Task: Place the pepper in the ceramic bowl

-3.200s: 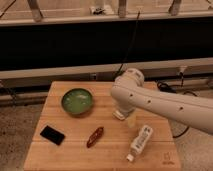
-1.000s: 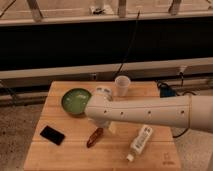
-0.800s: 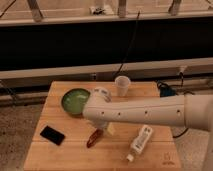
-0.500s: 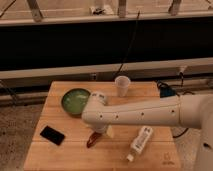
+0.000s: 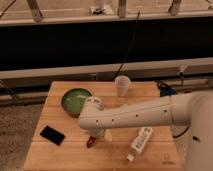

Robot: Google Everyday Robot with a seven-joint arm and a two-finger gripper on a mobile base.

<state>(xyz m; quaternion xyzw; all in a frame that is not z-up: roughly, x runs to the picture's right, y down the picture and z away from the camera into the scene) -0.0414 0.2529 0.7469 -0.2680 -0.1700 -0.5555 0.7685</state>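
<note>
A pale wooden bench [image 5: 60,157] with visible plank grain carries everything. It stands on a speckled grey floor [image 5: 20,125] in front of a long dark panel [image 5: 75,45] framed by light metal rails. Cables hang down across that panel.

The white arm [image 5: 145,114] reaches in from the right. Its rounded end hangs low over the front middle of the bench, with the gripper [image 5: 95,137] tucked under it, pointing down. The arm's bulk hides most of the gripper, so I cannot tell whether it is open or closed.

The pepper [image 5: 90,143] shows as a small dark red sliver right at the gripper's lower edge, on the bench surface. Whether the two touch cannot be made out.

The ceramic bowl [image 5: 76,100], green inside, sits behind the gripper and slightly to its left, near the arm's end. A black phone [image 5: 52,135] lies flat to the left of the gripper. A white bottle [image 5: 139,142] lies on its side to the right. A white paper cup [image 5: 121,85] stands upright well behind and to the right.
</note>
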